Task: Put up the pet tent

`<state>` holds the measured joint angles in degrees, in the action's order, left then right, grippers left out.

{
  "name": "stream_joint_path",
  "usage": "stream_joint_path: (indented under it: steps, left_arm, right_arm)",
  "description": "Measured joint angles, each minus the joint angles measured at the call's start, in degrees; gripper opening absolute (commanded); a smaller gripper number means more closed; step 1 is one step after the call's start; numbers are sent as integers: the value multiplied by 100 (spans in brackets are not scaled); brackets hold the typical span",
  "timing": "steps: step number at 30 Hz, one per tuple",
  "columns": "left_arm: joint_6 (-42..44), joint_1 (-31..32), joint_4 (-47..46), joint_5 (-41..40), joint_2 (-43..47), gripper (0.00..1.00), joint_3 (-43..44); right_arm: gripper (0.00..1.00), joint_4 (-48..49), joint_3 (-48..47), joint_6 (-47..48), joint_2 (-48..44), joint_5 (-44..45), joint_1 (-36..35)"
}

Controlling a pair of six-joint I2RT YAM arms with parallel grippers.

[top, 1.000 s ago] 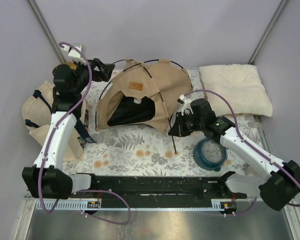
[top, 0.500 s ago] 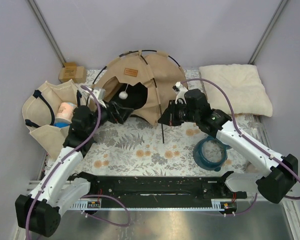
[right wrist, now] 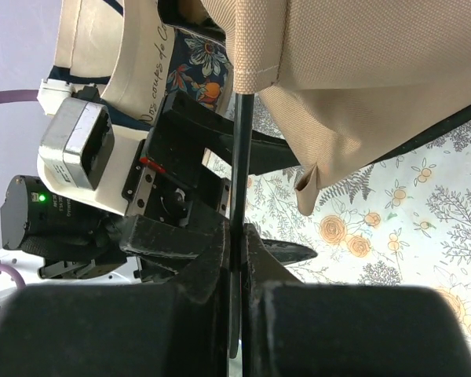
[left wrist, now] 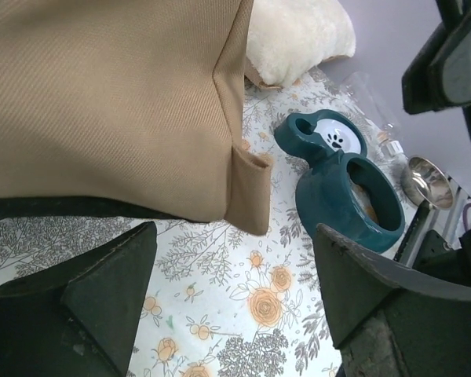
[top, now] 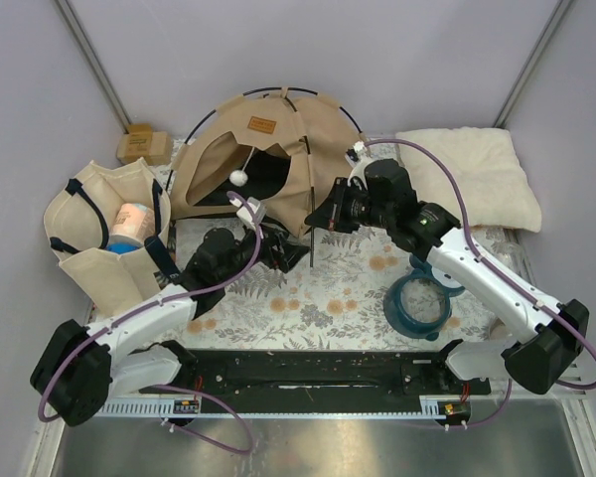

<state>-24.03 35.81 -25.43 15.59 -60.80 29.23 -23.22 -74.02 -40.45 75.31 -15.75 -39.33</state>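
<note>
— Where's the tent (top: 263, 164)?
— At the back of the flowered tabletop (top: 308, 298), between the bag (top: 89, 229) on the left and the pillow (top: 467, 174) on the right.
— And the right tool (right wrist: 237, 236)?
— Clamped tight on a thin dark pole (right wrist: 241, 149) at the tent's front right edge.
— The left tool (left wrist: 235, 298)?
— Spread wide, holding nothing, low over the tabletop just beside the tent's front corner.
</note>
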Motion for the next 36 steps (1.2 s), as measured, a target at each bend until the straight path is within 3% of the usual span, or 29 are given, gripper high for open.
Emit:
stream_joint_path:
  steps: [4, 8, 10, 11, 20, 36]
  left_arm:
    - [162, 197, -39, -385, -330, 62, 227]
    - [262, 243, -85, -688, -496, 30, 348]
    - [297, 243, -74, -745, -546, 4, 380]
    - [319, 243, -61, -761, -579, 0, 411]
    - [435, 251, 258, -743, -575, 0, 533]
    - [562, 267, 1182, -682, 608, 0, 398]
  right_arm:
    - [0, 0, -35, -83, 35, 15, -4]
    - [0, 2, -70, -116, 55, 28, -4]
    - [0, 2, -76, -127, 66, 31, -4]
    - [0, 2, -83, -131, 74, 31, -4]
    - [0, 269, -107, -144, 214, 280, -7]
    - [0, 1565, -109, 46, 669, 1342, -144]
